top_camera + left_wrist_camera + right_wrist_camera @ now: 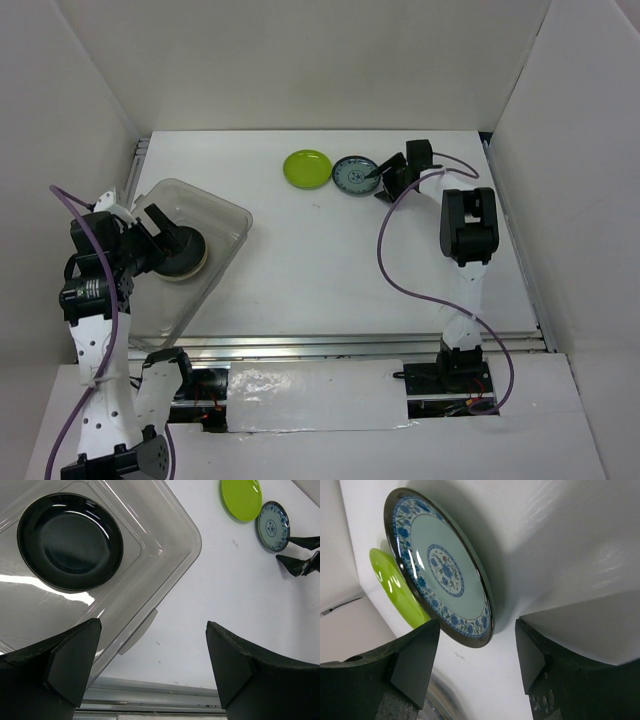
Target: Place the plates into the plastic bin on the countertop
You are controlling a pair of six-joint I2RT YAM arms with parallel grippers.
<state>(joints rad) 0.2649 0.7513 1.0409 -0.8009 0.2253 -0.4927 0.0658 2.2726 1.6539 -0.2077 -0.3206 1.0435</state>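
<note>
Item 1, glossy black plate: seated flat on the floor of the plastic bin, ahead of the left hand and off toward its left finger (rim fully inside the clear wall). Bin resting on the counter, with its rounded corner and side wall directly below the gap between that hand's fingers. State of left hand: jaws spread wide, nothing between them, held above the bin's edge, clear of the plate.

Item 2, blue-white patterned plate: flat on the counter, immediately ahead of the right hand, near rim level with the two fingertips and roughly centred on the gap. State of right hand: jaws apart, gripping nothing, one finger on each side of the plate's near edge (contact with the rim not determinable).

Item 3, lime green plate: also flat on the counter, just beyond the blue-white patterned plate as seen from the right hand, the two rims just beside each other. Items 2 and 3 well apart from the bin, far ahead and to the right of the left hand.
</note>
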